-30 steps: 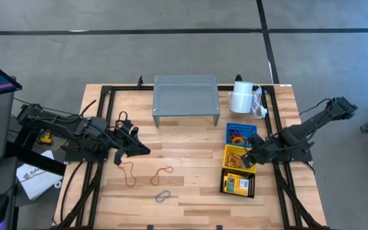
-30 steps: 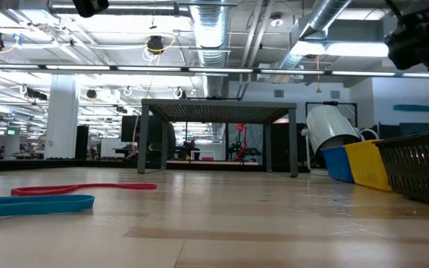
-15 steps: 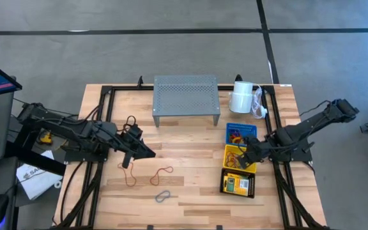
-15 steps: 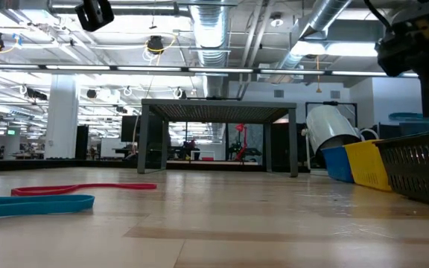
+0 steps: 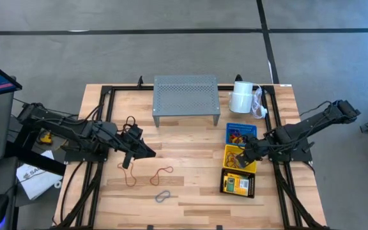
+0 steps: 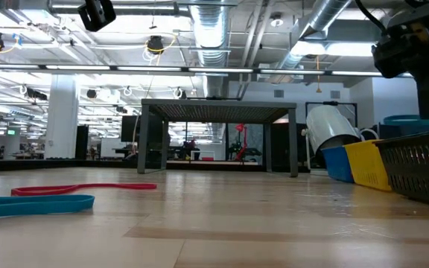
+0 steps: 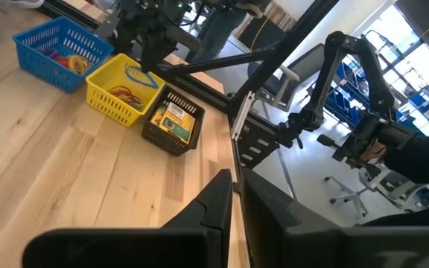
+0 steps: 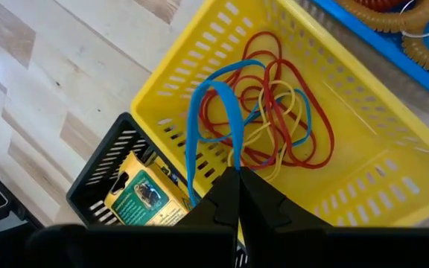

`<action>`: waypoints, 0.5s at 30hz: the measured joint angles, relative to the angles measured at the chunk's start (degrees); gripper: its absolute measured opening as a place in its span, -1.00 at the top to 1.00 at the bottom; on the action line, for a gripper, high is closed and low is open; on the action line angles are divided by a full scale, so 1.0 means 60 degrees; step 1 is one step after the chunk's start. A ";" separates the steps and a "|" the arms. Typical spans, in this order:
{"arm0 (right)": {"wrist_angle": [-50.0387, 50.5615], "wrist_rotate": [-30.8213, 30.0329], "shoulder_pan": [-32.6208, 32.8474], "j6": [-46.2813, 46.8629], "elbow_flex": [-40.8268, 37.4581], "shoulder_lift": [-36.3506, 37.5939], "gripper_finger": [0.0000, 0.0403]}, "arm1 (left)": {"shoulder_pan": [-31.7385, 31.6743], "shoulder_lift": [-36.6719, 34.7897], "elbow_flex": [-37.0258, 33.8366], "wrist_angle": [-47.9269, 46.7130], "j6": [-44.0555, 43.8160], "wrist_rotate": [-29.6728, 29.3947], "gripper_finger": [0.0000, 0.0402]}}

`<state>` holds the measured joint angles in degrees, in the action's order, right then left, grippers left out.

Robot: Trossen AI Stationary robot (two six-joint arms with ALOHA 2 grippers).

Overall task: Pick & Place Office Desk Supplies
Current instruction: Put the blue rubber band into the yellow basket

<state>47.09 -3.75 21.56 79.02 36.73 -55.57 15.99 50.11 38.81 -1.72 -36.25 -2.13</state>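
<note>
I see my right gripper [image 8: 235, 195] clamped on one blue loop [image 8: 199, 119], dangling it over the yellow basket [image 5: 239, 158] on the right side of the table [image 5: 190, 191]. Three baskets in a row there: blue basket [image 5: 241, 133] farthest, yellow in the middle, black basket [image 5: 237, 184] nearest. Yellow one holds a tangle of red, yellow and blue loops [image 8: 281, 123], count not clear. Blue basket has orange and red loops, partly cut off in the right wrist view. Black basket holds one yellow-green package; print on it too small for me to read. Three loops lie loose on the wood left of centre: an orange loop [image 5: 129, 174], a red loop [image 5: 161, 175], a blue loop [image 5: 163, 195] nearest. My left gripper [image 5: 151, 154] hovers above the table near those loops, fingers nearly together, and I can't see anything in them. One grey perforated shelf [image 5: 186, 97] at the far edge, one white hollow cylinder [image 5: 240, 97] to its right. In the low view the baskets are cut off at the right edge and three loops show on the left.
</note>
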 joint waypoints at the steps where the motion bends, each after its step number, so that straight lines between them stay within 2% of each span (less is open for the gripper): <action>1: -0.0002 0.0053 0.0000 -0.0001 0.0000 0.0000 1.00 | 0.0000 0.0000 0.0000 0.0000 0.0000 0.0000 0.87; 11: 0.0170 0.0195 0.0007 0.0067 0.0004 0.0000 0.99 | 0.0000 0.0000 0.0000 0.0000 0.0004 -0.0196 0.87; 15: 0.0678 0.0157 0.0007 0.0040 0.0000 0.0000 0.85 | 0.0000 0.0000 0.0000 0.0000 0.0004 -0.0229 0.87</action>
<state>51.16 -2.81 21.61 79.27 36.73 -55.57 15.99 50.11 38.81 -1.72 -36.23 -3.51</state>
